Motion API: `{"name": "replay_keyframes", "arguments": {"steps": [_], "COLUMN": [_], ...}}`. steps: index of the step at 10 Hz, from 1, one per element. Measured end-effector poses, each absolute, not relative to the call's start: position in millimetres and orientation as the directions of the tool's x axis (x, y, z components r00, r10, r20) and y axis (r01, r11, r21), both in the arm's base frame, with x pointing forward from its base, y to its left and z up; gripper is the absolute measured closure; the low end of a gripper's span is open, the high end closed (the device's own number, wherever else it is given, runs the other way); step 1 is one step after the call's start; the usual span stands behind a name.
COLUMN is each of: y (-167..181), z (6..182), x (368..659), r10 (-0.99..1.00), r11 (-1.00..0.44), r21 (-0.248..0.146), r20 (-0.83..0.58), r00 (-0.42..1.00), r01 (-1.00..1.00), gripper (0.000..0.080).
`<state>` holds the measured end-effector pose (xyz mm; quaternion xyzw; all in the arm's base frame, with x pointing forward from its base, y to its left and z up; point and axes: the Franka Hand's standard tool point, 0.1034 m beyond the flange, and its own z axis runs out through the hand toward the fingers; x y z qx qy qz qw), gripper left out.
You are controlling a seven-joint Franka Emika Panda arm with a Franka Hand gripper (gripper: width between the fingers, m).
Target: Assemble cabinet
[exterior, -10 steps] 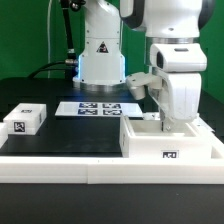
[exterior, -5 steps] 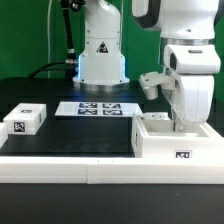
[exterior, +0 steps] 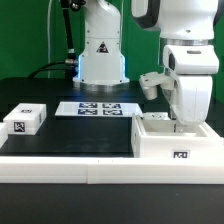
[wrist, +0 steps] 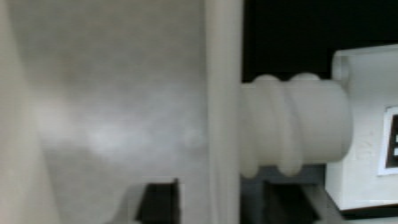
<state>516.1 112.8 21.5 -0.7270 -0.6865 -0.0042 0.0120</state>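
The cabinet (exterior: pixel 168 142), a large white open box with a tag on its front, stands on the black table at the exterior view's right. My gripper (exterior: pixel 186 124) reaches down into it from above and is opening at its far right wall. In the wrist view that white wall (wrist: pixel 222 100) runs between my two dark fingertips (wrist: pixel 157 205), with the gripper (wrist: pixel 222 205) astride it. A ribbed white round peg (wrist: pixel 294 125) sticks out beside the wall, next to a tagged white face (wrist: pixel 374 120). No flat tagged panels show apart from the marker board.
A small white tagged block (exterior: pixel 25 120) lies at the exterior view's left. The marker board (exterior: pixel 98 108) lies flat in front of the robot base (exterior: pixel 100 55). A raised white ledge (exterior: pixel 70 162) borders the table's front edge.
The cabinet and my gripper slid together toward the exterior view's right between one second and half a second ago. Since then nothing but my opening jaws has moved.
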Motion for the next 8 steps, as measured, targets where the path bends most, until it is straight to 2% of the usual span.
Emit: {"name": "replay_keyframes", "arguments": {"steps": [1, 2, 3, 4, 5, 8], "y": [112.5, 112.3, 112.1, 111.9, 111.6, 110.9], "z": [21.3, 21.3, 21.2, 21.1, 21.1, 22.0], "x": [516.1, 516.1, 516.1, 516.1, 516.1, 515.4], "r10": [0.998, 0.998, 0.998, 0.998, 0.998, 0.998], "r11": [-0.058, -0.058, -0.058, -0.059, -0.059, -0.061], "r21": [-0.012, -0.012, -0.012, -0.012, -0.012, -0.013], "r20": [0.023, 0.023, 0.023, 0.023, 0.022, 0.022], "r00": [0.058, 0.058, 0.059, 0.059, 0.06, 0.061], "r01": [0.998, 0.998, 0.998, 0.998, 0.998, 0.998], "gripper": [0.0406, 0.0271, 0.0096, 0.0096, 0.0017, 0.0002]}}
